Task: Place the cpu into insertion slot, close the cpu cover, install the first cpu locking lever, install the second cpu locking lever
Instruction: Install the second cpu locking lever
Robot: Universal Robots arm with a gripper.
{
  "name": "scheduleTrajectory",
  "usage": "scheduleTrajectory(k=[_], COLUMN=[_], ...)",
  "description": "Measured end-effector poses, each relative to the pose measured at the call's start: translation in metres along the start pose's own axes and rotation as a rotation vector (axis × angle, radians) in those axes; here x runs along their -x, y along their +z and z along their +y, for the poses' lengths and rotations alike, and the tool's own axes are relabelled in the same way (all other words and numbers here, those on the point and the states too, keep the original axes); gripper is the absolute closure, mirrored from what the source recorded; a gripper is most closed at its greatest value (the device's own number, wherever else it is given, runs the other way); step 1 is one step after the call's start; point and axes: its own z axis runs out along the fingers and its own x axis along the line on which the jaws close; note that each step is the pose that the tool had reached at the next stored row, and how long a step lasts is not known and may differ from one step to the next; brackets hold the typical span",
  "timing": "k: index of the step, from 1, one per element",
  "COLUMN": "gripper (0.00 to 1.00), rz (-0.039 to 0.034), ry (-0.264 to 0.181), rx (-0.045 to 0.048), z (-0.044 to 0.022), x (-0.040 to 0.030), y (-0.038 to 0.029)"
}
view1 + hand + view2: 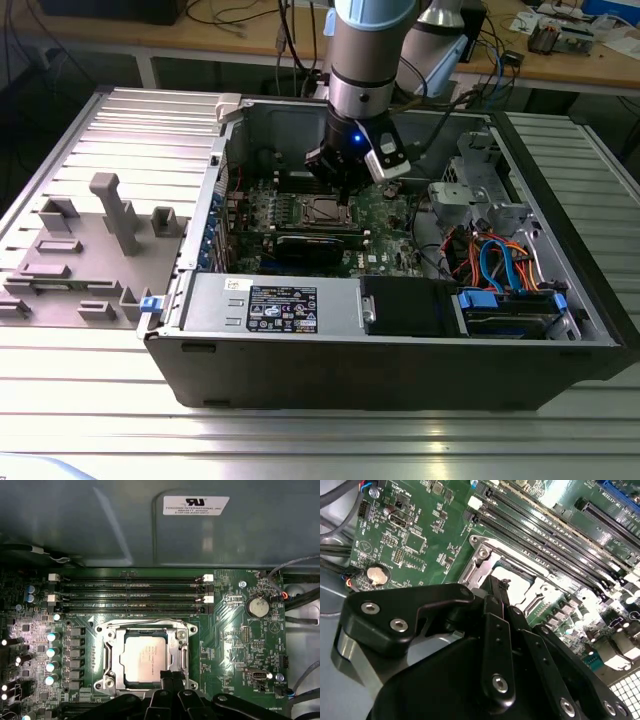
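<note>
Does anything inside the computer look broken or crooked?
Nothing stands out. The cpu lies flat and square in the insertion slot, the cpu cover sits down around it, and the hand is at the socket's edge.

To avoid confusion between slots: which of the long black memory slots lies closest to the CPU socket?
The lowest memory slot in the first wrist view, directly bordering the insertion slot; the others lie farther off.
</note>
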Motion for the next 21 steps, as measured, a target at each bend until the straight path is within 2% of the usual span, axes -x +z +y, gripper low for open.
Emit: scheduleTrajectory(k=[2, 7, 9, 11, 14, 16, 19, 21], gripper=[0.89, 0.89, 0.89, 0.89, 0.89, 0.89, 0.89, 0.89], rz=[0.0007, 0.0028, 0.0068, 0.0166, 0.0189, 0.0189, 0.019, 0.0189], ry=[0.0, 0.0, 0.001, 0.001, 0.001, 0.001, 0.0, 0.0], rx=[0.0001, 0.0015, 0.0017, 0.0034, 0.0063, 0.0076, 0.0154, 0.0278], z=[0.0007, -0.0095, -0.0134, -0.0201, -0.0292, -0.0318, -0.0342, -0.0368], x=[0.0001, 0.0001, 0.0001, 0.0001, -0.0004, -0.0052, -0.0136, -0.0195], y=[-0.0097, -0.0101, -0.0094, -0.0095, -0.0101, -0.0101, -0.0095, -0.0096])
